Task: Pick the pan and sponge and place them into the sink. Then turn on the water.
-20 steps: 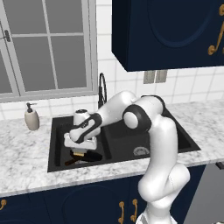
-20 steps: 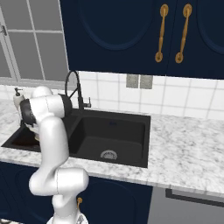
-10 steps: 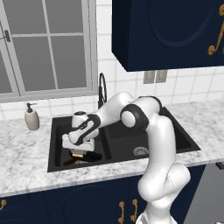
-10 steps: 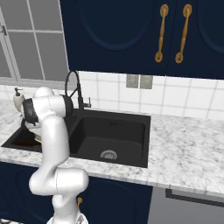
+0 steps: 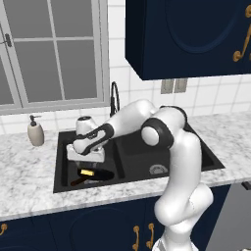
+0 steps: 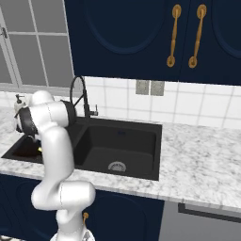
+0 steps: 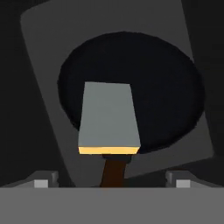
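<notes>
The black pan (image 5: pixel 98 175) lies in the left basin of the black sink (image 5: pixel 142 159), its brownish handle (image 5: pixel 77 182) pointing to the front left. The sponge (image 5: pixel 87 172) rests on the pan. In the hand view the sponge (image 7: pixel 108 118) shows its grey face with a yellow edge, over the round pan (image 7: pixel 170 87). My gripper (image 5: pixel 86 158) hangs straight above them, pointing down. It is open: the fingertips (image 7: pixel 41 183) stand well wider than the sponge and touch nothing. The arched faucet (image 5: pixel 114 98) rises behind the divider, and no water runs from it.
A beige soap dispenser (image 5: pixel 35 132) stands on the marble counter left of the sink. The right basin (image 6: pixel 120 143) holds only its silver drain (image 6: pixel 116 166). A window is behind the sink and dark wall cabinets hang above the right side.
The jaws have spread wider and the sponge now lies free on the pan. The arm has barely moved.
</notes>
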### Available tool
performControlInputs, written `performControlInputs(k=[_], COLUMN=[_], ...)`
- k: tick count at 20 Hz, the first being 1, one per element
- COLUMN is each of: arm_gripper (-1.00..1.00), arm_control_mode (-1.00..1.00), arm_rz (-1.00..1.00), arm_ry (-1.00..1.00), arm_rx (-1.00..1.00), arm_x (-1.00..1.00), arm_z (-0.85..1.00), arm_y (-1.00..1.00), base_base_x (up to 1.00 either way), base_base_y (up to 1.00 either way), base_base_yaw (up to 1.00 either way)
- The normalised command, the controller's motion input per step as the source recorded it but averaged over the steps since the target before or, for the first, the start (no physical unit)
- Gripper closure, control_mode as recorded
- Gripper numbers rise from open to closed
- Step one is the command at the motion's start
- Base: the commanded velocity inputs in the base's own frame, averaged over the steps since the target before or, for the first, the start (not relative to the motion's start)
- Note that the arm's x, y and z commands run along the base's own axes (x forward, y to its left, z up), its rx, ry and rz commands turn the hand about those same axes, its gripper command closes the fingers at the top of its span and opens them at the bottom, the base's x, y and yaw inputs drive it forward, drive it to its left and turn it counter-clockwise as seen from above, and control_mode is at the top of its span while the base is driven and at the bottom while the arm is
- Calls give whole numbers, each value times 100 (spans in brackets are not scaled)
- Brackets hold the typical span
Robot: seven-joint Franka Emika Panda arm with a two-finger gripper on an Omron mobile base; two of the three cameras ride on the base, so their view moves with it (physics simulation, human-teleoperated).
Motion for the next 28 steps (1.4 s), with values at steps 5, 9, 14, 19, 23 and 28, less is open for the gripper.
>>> performControlInputs(k=[5,9,14,19,23,28], arm_gripper=[-100,-100,-100,-100,-100,-100], arm_control_mode=[-100,-100,-100,-100,-100,-100], arm_rz=[-1,0,1,7,10,13], arm_ry=[-9,-1,-1,1,1,0], arm_rx=[0,0,5,15,38,47], arm_x=[-65,-48,-70,-44,0,12], arm_z=[100,100,97,54,1,-1], arm_y=[-41,-89,-100,-100,-100,-100], base_base_x=[0,0,0,0,0,0], base_base_y=[0,0,0,0,0,0], base_base_yaw=[0,0,0,0,0,0])
